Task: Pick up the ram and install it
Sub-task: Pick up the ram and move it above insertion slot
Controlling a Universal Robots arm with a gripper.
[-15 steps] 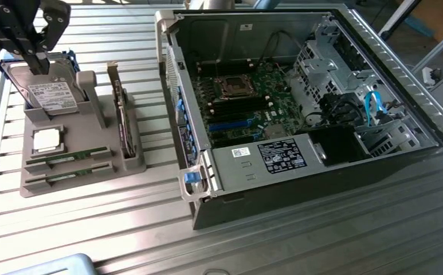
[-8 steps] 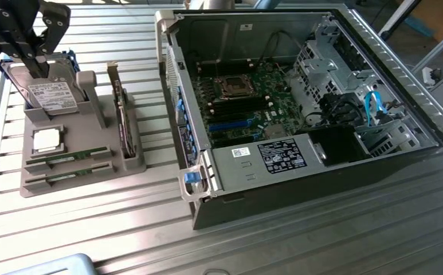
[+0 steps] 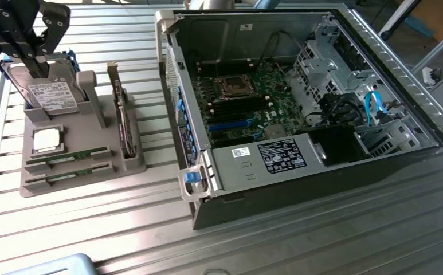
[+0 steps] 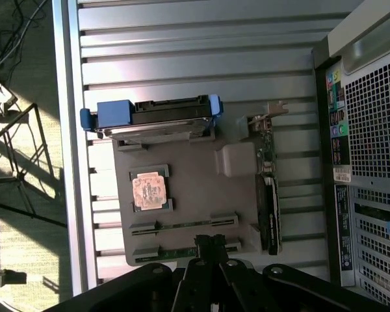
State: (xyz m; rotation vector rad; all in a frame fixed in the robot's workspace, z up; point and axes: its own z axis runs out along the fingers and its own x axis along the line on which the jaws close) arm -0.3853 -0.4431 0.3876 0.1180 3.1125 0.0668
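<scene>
Looks like ribbed, brushed metal on the table (image 3: 298,240), matt grey plastic on the holder (image 3: 129,165), dull sheet metal on the computer case (image 3: 229,172), matt black finish on the gripper (image 4: 211,240).

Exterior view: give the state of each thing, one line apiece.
gripper: shut, empty, over the ram end of the holder.
hard drive: propped upright in the holder.
ram sticks: both lying in holder slots.
CPU: flat in the holder.
expansion card: upright on edge.
computer case: open, side panel off.

No print is legible (labels on power supply (image 3: 285,156), hard drive (image 3: 53,94)).
</scene>
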